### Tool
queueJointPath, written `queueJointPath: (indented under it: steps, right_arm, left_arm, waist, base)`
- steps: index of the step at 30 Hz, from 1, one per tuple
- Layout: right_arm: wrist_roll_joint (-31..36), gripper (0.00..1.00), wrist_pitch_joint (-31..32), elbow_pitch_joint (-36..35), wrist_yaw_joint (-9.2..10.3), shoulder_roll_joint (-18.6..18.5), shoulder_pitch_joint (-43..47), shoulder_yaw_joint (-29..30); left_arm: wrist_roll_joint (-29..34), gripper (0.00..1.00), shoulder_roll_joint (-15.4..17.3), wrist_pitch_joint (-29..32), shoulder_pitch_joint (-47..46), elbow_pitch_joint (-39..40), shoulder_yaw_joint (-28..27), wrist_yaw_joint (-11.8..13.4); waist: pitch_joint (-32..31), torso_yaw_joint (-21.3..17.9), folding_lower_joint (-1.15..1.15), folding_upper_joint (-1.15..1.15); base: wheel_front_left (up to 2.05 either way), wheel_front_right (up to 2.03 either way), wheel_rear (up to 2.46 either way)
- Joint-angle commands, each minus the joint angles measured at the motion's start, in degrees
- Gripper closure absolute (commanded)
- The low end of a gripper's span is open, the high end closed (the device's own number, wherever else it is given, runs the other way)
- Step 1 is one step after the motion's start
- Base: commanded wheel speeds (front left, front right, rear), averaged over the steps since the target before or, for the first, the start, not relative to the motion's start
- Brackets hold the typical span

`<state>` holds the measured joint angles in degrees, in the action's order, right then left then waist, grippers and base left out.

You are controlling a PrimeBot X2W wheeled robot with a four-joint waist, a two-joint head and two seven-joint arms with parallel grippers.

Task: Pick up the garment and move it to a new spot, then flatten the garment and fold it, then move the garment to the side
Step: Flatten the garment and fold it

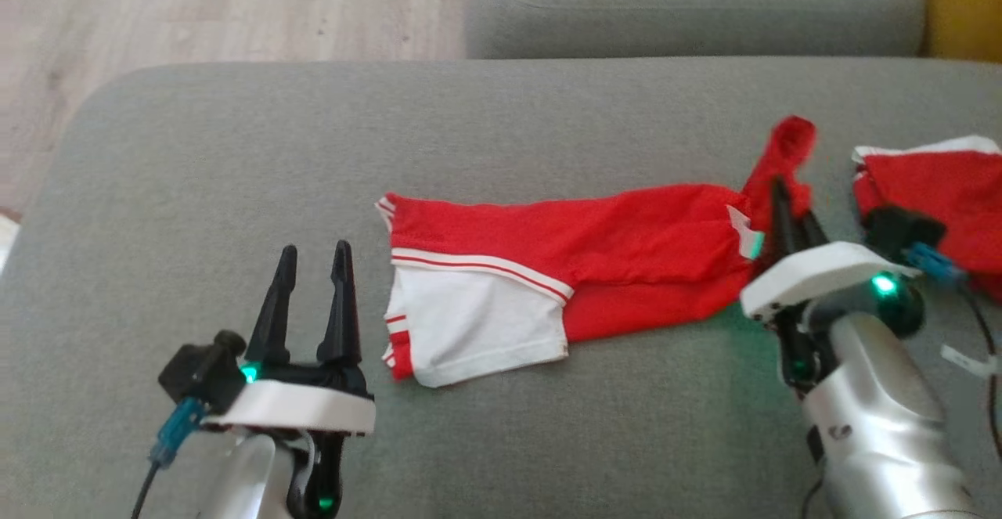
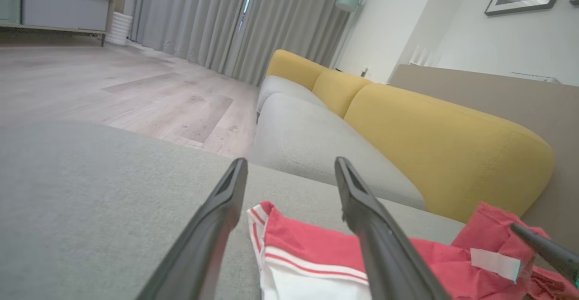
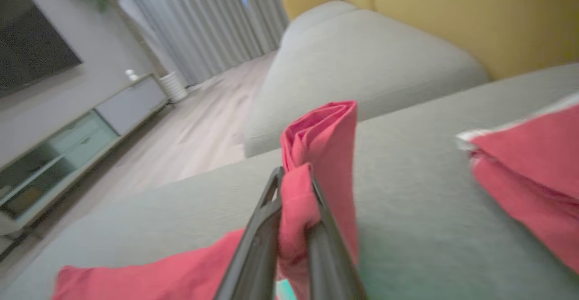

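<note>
Where the garment [image 1: 595, 245] lies on the grey cushion [image 1: 235, 151], its long axis runs left to right, roughly level with the near edge. The left end carries a white panel [image 1: 470, 319] edged with red and white stripes and faces the left gripper [image 1: 313, 253]. The right end is plain red and reaches the right gripper [image 1: 787, 206].

Left gripper: jaws spread, holding nothing, positioned just left of the garment's striped end and apart from it. In the left wrist view its fingers [image 2: 217, 227] frame that striped corner.

Right gripper: fingers pressed together, pinching a raised fold [image 3: 325, 128] of red fabric at the garment's right end. The fold stands above the fingertips.

Label: a small white tag [image 1: 740, 225] sits on the red fabric just beside the right gripper. No writing on it can be read.

A second red-and-white garment [image 1: 939, 190] lies on the cushion to the far right, apart from the first.
</note>
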<state>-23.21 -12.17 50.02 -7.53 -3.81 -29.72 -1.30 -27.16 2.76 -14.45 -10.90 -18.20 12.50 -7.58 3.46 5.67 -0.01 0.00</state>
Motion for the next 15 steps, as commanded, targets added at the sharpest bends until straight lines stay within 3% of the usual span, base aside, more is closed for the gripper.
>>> queueJointPath:
  steps: [1,5,15]
  right_arm:
    - [-2.59,1.0,0.75,-4.63,0.04,0.92,-0.75,-5.29]
    - [-7.48,1.0,2.73,-9.63,0.04,0.92,0.72,-12.93]
    - [-15.88,1.0,4.06,-12.77,0.04,0.92,1.75,-25.12]
  left_arm:
    - [0.1,0.0,0.14,-0.54,-0.64,2.19,-2.43,0.09]
    - [0.22,0.0,0.14,-0.55,-0.25,2.95,-2.18,0.09]
    - [0.63,0.0,0.36,-0.55,0.56,4.06,-1.41,0.09]
  waist:
    - [-1.33,1.91,0.01,0.0]
    - [-2.27,4.86,0.01,0.0]
    - [-2.6,12.47,0.01,0.0]
  base:
    - [0.0,0.0,0.0]
    - [0.0,0.0,0.0]
    - [0.0,0.0,0.0]
